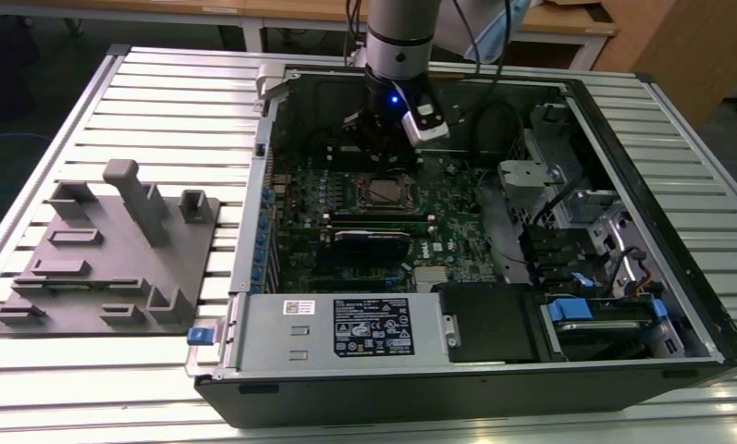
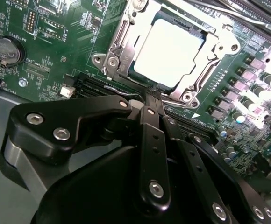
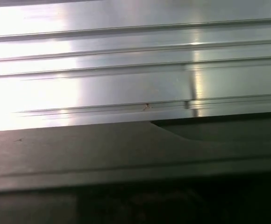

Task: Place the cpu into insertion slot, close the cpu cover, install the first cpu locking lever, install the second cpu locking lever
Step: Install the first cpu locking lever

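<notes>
**Operator:** Report the pincer status.

**Technician:** The black two-finger pincer has its fingers brought together at the tips. Nothing is visibly clamped between them. In the second wrist view the tips sit at the rim of the socket, just beside one corner of the thin square silver metal cpu cover.

**Operator:** Where is the cpu?

**Technician:** The small flat square cpu with the dull silver-grey metal top is seated in the socket on the green motherboard. The cpu cover lies flat around it, and the chip's top shows through the cover's window. Whether the locking levers are latched cannot be determined.

**Operator:** Where is the arm?

**Technician:** In the exterior view the arm descends into the open black computer case. The pincer hangs directly above the socket, at the end of the case away from the power supply. The case lies on its side on the slatted aluminium table.

**Operator:** What else is in the work area?

**Technician:**
- The silver power supply box with a black-and-white label sits inside the case, well apart from the pincer.
- A grey moulded fixture tray rests on the table beside the case, at the exterior view's left.
- A round coin cell sits on the motherboard, apart from the socket.
- The first wrist view shows the table's slats and a dark edge below them.
</notes>
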Robot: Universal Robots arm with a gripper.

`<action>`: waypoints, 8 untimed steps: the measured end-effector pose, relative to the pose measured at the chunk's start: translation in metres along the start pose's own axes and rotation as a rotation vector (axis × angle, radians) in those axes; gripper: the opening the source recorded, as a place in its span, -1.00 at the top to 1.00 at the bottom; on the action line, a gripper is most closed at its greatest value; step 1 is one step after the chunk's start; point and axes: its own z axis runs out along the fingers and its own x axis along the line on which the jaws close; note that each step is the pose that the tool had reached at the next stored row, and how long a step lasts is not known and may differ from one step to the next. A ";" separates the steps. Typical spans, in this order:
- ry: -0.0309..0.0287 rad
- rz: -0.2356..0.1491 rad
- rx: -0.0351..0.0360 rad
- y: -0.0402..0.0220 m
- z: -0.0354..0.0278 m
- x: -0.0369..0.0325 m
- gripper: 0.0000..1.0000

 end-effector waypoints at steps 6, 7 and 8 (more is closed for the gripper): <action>0.0002 -0.023 -0.0001 0.0001 -0.0001 -0.0006 0.79; 0.0002 -0.023 -0.0001 0.0002 -0.0001 -0.0009 0.79; 0.0001 -0.023 -0.0001 0.0004 -0.0001 -0.0012 0.79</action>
